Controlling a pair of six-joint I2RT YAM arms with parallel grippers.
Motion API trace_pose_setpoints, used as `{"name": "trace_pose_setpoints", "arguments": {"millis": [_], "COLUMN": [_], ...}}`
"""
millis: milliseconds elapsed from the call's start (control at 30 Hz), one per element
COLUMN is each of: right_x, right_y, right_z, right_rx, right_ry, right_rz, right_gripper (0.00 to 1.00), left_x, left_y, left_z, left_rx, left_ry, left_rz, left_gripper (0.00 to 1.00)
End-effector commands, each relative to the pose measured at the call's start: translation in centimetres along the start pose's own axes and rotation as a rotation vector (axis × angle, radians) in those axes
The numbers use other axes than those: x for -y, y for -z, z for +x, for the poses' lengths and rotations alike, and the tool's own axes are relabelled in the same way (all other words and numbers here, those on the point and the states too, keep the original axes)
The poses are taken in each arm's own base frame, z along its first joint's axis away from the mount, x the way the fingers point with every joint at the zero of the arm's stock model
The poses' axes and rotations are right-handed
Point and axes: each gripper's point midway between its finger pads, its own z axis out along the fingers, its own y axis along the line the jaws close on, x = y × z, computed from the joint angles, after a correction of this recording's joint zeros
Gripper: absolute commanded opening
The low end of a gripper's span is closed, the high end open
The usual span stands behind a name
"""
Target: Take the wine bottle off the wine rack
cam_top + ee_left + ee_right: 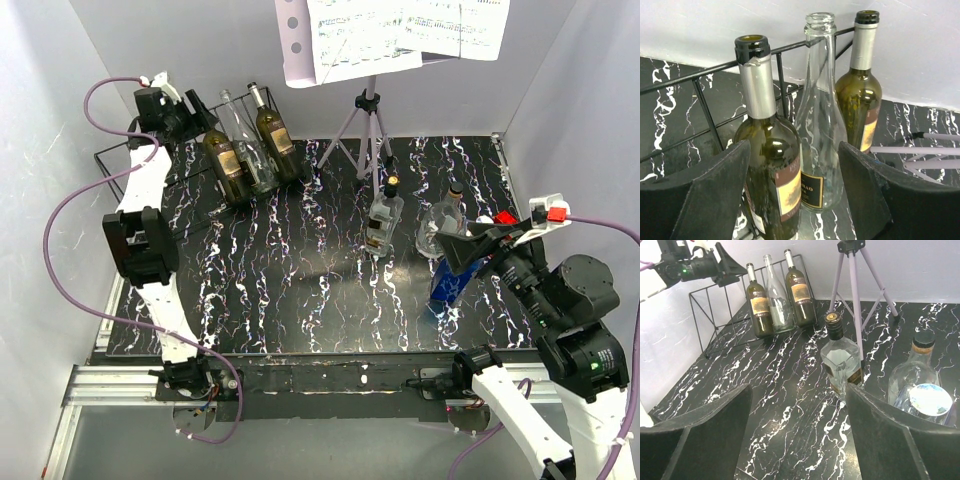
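Note:
The black wire wine rack (112,153) stands at the table's far left against the back wall. It holds three upright bottles: a dark green wine bottle (227,162) with a silver neck, a clear empty bottle (246,140), and a second dark green bottle (276,140). My left gripper (203,117) is open and empty, hovering just left of the first bottle's neck. In the left wrist view its fingers (715,192) straddle the near dark bottle (767,170) and the clear bottle (820,125) without touching them. My right gripper (466,250) is open and empty over the right side.
A tripod music stand (368,125) with sheet music stands at the back centre. A square clear liquor bottle (383,215) and a round clear bottle (445,225) stand mid-right. A blue object (450,285) sits under my right gripper. Grey walls close in on three sides.

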Motion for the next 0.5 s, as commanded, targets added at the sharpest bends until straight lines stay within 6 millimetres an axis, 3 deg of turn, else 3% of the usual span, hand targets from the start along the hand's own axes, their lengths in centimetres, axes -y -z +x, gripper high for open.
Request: {"name": "trace_pose_setpoints", "arguments": {"millis": [0, 133, 467], "right_x": [-1.0, -1.1, -1.7], "right_y": [-0.2, -0.4, -1.1], "right_z": [-1.3, -1.4, -1.8], "right_rx": [0.024, 0.015, 0.013], "right_ry": [-0.015, -0.018, -0.027], "right_rz": [-0.039, -0.044, -0.076], "right_gripper": [0.82, 0.81, 0.8], "left_x": [0.7, 0.3, -1.5], "left_y": [0.2, -1.3, -4.2], "left_z": [-3.4, -3.8, -2.4], "left_rx": [0.087, 0.114, 0.094], "left_ry": [-0.084, -0.109, -0.1], "left_rz": [-0.015, -0.006, -0.014], "left_gripper": [0.71, 0.69, 0.63]}}
